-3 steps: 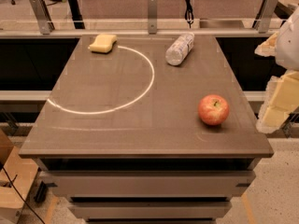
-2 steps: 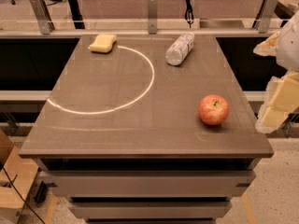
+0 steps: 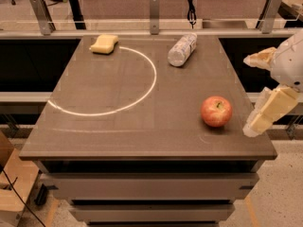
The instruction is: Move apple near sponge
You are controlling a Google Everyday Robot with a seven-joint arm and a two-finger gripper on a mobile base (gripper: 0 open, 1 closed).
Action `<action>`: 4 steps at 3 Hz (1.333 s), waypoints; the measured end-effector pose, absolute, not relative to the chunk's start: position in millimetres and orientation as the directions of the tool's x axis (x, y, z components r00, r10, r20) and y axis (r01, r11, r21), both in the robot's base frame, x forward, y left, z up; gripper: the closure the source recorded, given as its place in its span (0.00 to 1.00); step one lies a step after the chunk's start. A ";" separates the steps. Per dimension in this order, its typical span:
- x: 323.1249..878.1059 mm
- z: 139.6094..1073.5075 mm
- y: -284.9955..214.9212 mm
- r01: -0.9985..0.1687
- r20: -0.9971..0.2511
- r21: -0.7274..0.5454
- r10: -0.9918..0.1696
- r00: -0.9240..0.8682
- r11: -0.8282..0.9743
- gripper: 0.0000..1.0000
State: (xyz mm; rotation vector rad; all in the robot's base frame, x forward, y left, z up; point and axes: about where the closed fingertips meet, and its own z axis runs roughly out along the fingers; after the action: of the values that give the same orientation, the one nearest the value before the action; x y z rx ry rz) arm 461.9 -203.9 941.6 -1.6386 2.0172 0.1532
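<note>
Apple (image 3: 216, 111) not yet grasped or moved: it is seen near-right on the tabletop (image 3: 118, 141), well apart from the sponge (image 3: 104, 43) at far-left. Pincer (image 3: 255, 96) is held spread open and empty, off the right edge.

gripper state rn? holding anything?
Gripper: open, holding nothing; it sits to the right of the apple, not touching it.

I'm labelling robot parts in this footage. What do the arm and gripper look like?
The gripper, off the table's right edge beside the apple, has two blocky cream-yellow fingers with paler tips. They join a smooth, rounded white arm shell. No cables or markings show.
</note>
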 end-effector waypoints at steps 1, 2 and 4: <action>475.9 913.1 -196.0 -0.940 -0.541 -0.204 -0.832 -0.126 0.275 0.00; 478.1 911.0 -194.8 -0.939 -0.549 -0.201 -0.826 -0.127 0.278 0.00; 491.4 882.4 -184.1 -0.934 -0.609 -0.134 -0.771 -0.186 0.331 0.00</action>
State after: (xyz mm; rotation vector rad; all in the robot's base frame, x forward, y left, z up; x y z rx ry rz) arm 491.4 -184.1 882.4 -1.4912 2.0106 0.3591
